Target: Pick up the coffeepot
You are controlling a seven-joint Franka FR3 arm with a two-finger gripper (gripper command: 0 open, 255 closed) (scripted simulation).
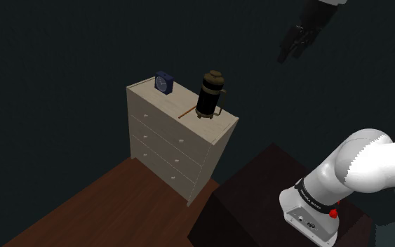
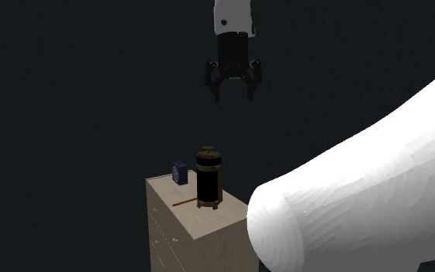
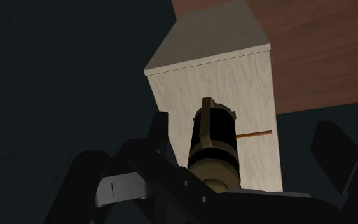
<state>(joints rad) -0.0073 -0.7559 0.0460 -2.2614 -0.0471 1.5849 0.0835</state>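
Observation:
The coffeepot [image 1: 210, 95] is a black cylinder with brass-coloured bands and a knobbed lid. It stands upright on a pale wooden dresser [image 1: 182, 144], near the corner closest to the stand. My gripper [image 1: 290, 43] hangs high in the air, well above the pot and apart from it. In the second exterior view the gripper [image 2: 233, 89] points down with its fingers apart, and the coffeepot [image 2: 208, 179] sits far below. In the wrist view the coffeepot [image 3: 214, 143] appears between the spread fingers [image 3: 160, 133], far off. Nothing is held.
A small dark blue clock [image 1: 163, 82] stands at the dresser's far corner. A thin brown stick [image 1: 187, 111] lies on the top beside the pot. The dark stand [image 1: 259, 203] is at the lower right, with wooden floor [image 1: 97, 210] below.

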